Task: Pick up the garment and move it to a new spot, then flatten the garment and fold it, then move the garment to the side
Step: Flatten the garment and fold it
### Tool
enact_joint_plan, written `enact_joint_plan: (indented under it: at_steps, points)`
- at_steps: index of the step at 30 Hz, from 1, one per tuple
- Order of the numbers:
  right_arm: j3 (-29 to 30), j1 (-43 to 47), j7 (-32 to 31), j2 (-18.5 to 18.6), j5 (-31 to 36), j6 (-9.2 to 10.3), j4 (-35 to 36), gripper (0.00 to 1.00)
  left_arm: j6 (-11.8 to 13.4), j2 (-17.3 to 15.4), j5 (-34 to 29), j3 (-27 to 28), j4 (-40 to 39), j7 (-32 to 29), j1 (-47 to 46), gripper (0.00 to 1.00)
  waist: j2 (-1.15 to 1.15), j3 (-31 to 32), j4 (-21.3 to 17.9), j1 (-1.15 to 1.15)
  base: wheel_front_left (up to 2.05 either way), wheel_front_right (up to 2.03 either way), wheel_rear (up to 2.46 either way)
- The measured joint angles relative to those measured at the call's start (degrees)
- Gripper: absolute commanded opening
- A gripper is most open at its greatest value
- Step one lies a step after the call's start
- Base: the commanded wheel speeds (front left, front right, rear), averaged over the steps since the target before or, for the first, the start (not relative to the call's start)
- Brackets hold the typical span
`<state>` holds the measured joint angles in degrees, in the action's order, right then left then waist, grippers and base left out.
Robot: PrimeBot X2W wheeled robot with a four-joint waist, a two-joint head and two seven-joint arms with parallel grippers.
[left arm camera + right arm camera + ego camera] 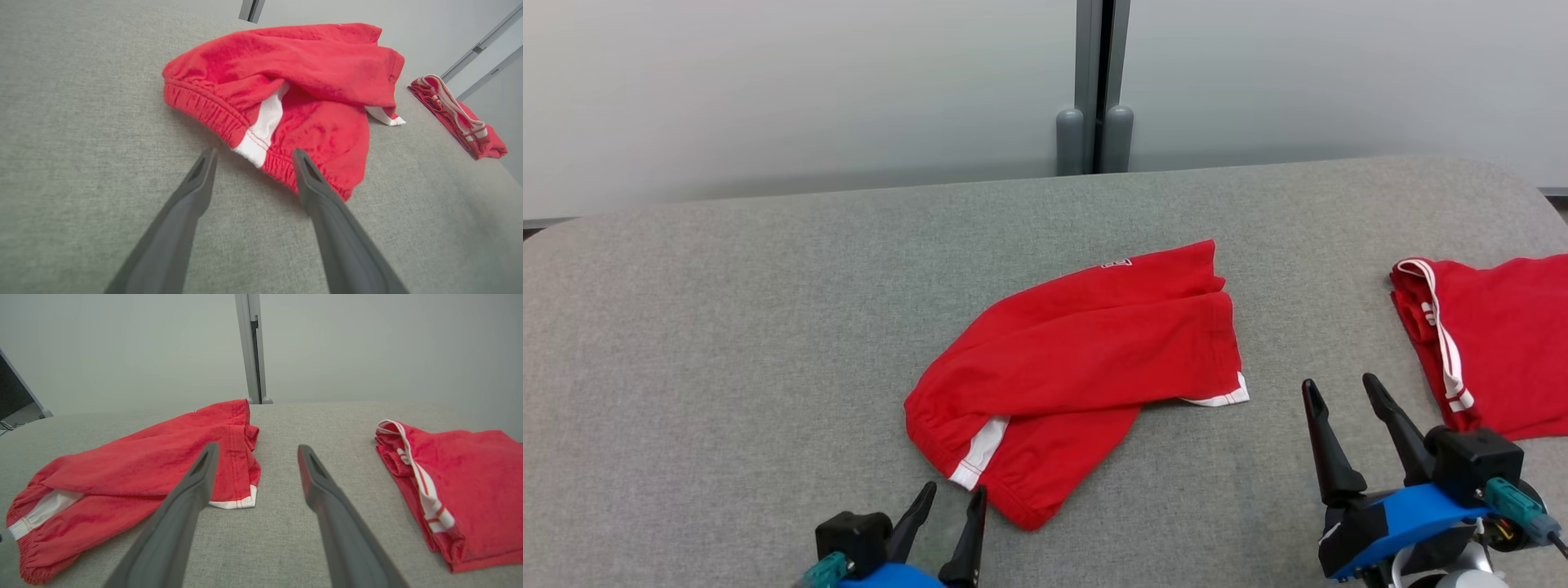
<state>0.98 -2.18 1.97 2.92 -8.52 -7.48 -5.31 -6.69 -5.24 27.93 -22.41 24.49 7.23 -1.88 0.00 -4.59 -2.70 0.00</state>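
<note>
Since it lies loosely doubled at the middle of the grey table (727,343), waistband toward the robot, the red garment (1086,367) likely awaits pickup. Second red garment (1503,343): neatly folded, well apart at right, presumably set aside. Left gripper (954,488): fingers parted, empty, low, tips beside the waistband. Right gripper (1339,381): fingers spread, empty, between both garments.
</note>
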Motion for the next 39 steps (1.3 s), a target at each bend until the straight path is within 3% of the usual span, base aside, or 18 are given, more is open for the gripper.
enact_joint_plan:
  at_steps: [13, 15, 22, 29, 39]
  points:
    - [-1.1, -1.3, 0.7, 0.0, -0.3, 0.00, -0.9, 1.00, -0.5, 0.7, 6.4, -2.6, 6.7, 0.0, -5.2, 0.98, 0.00, -1.1, -0.7, 0.00, 0.00, 0.00, 0.00]
    - [-1.3, -1.5, 0.7, 0.0, -0.3, 0.00, -1.2, 1.00, -0.5, 0.4, 6.6, -3.3, 7.2, 0.1, -5.7, 0.00, 0.00, -1.2, -0.8, 0.00, 0.00, 0.00, 0.00]
    - [-2.7, -4.3, -1.9, 0.0, 1.9, 0.00, -6.2, 1.00, -0.5, -0.3, 6.8, -4.6, 8.5, 2.0, -7.3, 0.00, 0.00, -1.8, -0.9, 0.00, 0.00, 0.00, 0.00]
    - [-3.0, -12.1, -4.9, 0.0, 5.5, 0.00, -18.1, 1.00, -0.5, -0.6, 5.8, -6.2, 8.9, 2.6, -9.4, 0.00, 0.00, -3.2, 0.3, 0.00, 0.00, 0.00, 0.00]
    - [-1.9, -20.5, -3.6, -0.1, 8.2, -0.01, -34.2, 1.00, -0.5, -0.9, 5.2, -8.9, 8.7, 2.8, -11.9, 0.00, 0.00, -5.6, 3.1, 0.00, 0.00, 0.00, 0.00]
